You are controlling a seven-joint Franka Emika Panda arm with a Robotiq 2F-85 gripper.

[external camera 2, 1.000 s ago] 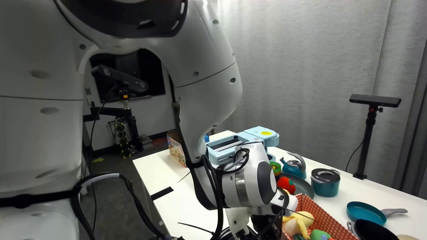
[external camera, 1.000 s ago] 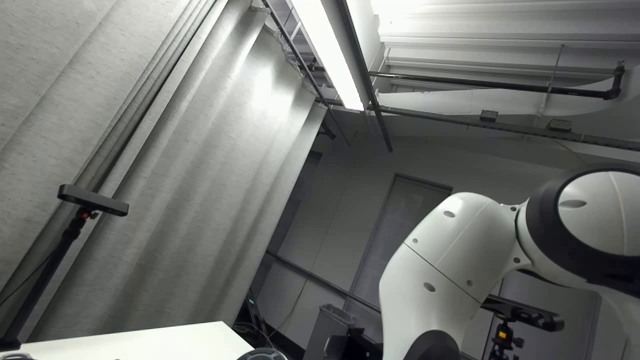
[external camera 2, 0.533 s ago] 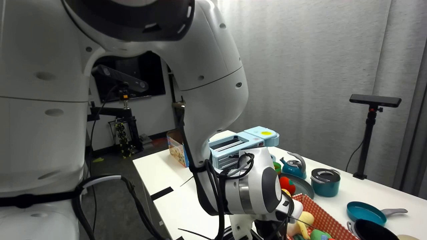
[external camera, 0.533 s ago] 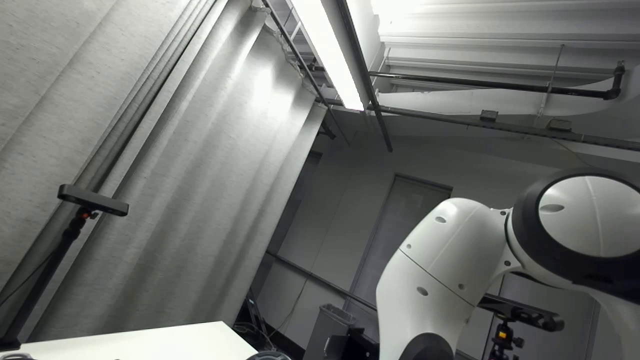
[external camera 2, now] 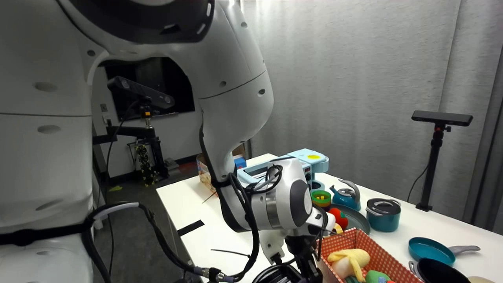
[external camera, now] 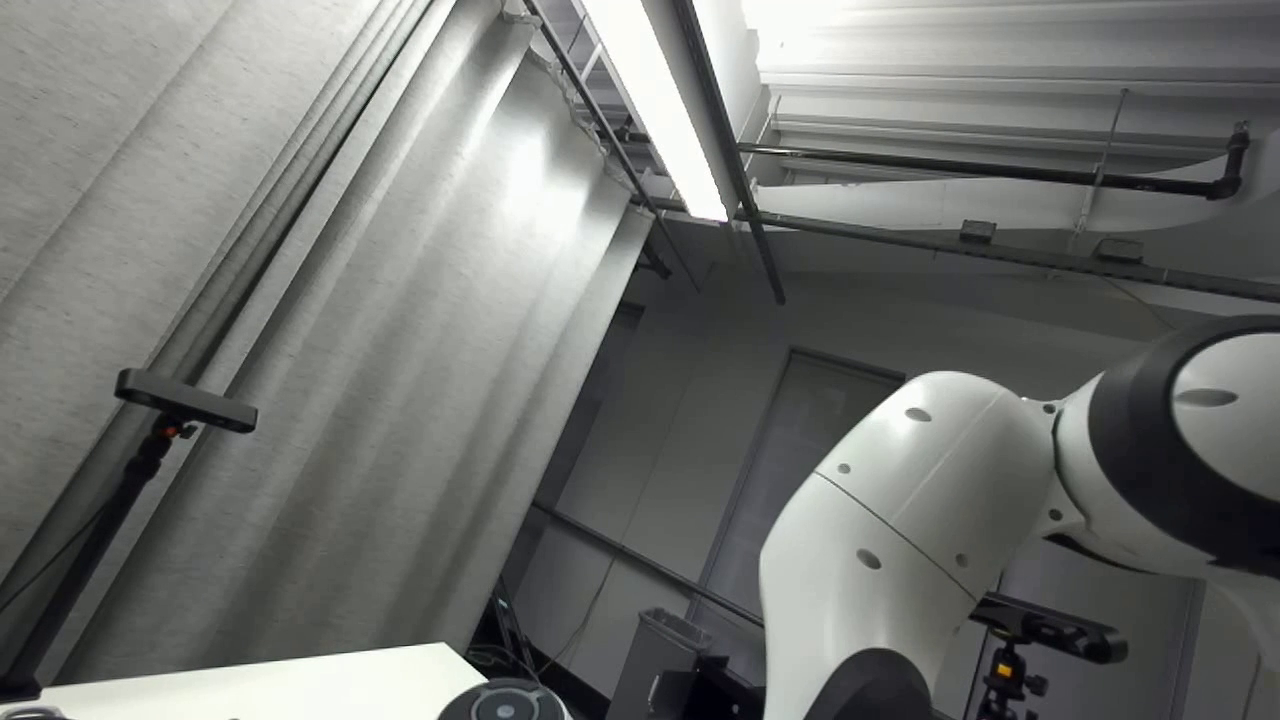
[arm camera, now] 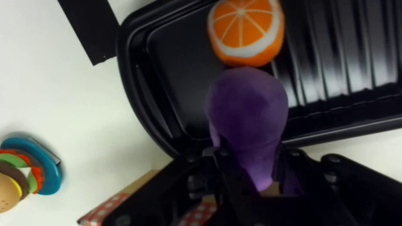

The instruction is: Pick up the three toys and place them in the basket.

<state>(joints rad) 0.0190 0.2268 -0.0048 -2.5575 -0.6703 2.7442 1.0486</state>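
In the wrist view the gripper point(arm camera: 249, 153) is clamped on a purple toy point(arm camera: 248, 106), squeezing its narrower end and leaving the bulbous end free, outside the basket point(arm camera: 110, 205) and seen over a black tray point(arm camera: 185, 69) just beside it; whether toy and tray touch, I cannot tell. The toy looks like stuffed cloth: probably light, squashy and hard to break, its matte skin unlikely to slip, so the narrow end seems a sound hold, though the fat end may wobble. Farther from the basket, an orange-slice toy point(arm camera: 246, 34) lies in the tray; it looks plump and soft, and would best be pinched across its thick sides. In an exterior view a banana toy point(external camera 2: 349, 262) and a green toy point(external camera 2: 376, 276) lie inside the basket, the gripper just beside its wall. In an exterior view the arm point(external camera: 880, 540) shows, but basket, purple toy and gripper are out of frame.
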